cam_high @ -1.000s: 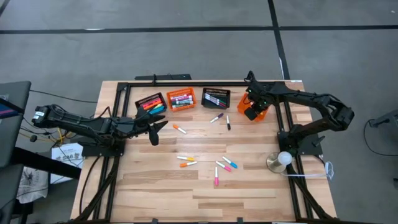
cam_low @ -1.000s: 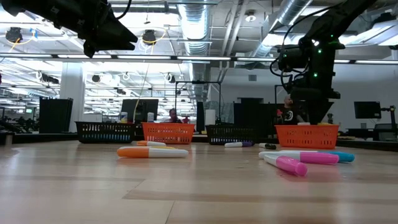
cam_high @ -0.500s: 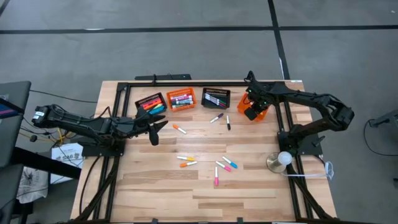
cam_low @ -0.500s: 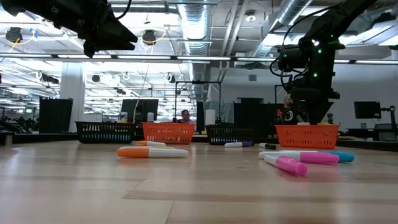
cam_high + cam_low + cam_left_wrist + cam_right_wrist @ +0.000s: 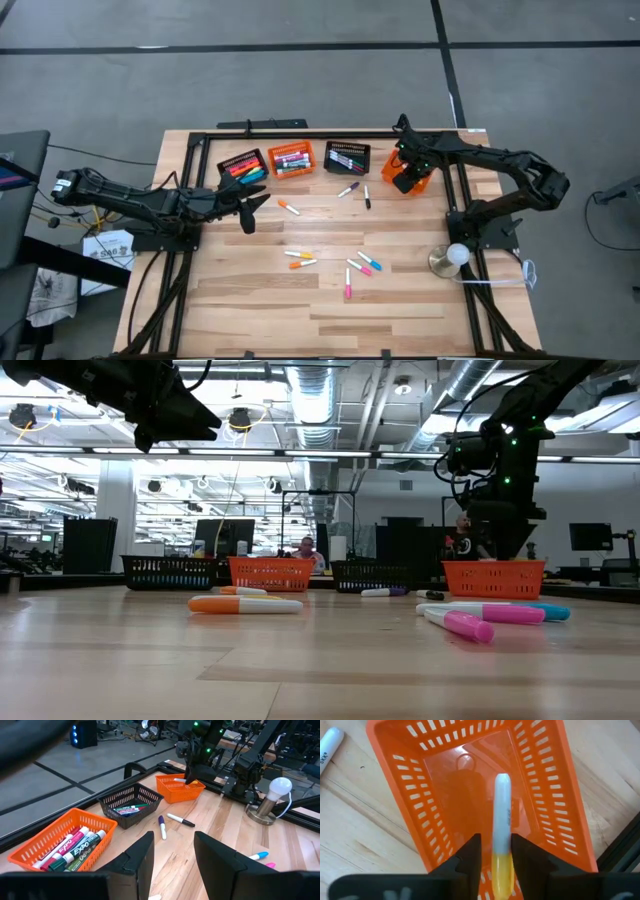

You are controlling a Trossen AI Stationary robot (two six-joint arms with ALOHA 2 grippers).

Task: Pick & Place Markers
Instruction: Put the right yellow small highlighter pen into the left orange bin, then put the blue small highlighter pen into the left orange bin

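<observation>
Right wrist view: marker [image 5: 502, 815] between right pincer [image 5: 492, 857] fingers.

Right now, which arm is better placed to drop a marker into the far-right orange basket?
Right. The right gripper is already releasing a marker directly above the orange basket; the left gripper is open, across the table.

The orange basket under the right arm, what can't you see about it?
- High view: the right gripper covers the basket, hiding its inside.
- Right wrist view: the marker cap end is hidden behind the fingers.
- Low view: the basket wall hides its contents.
</observation>
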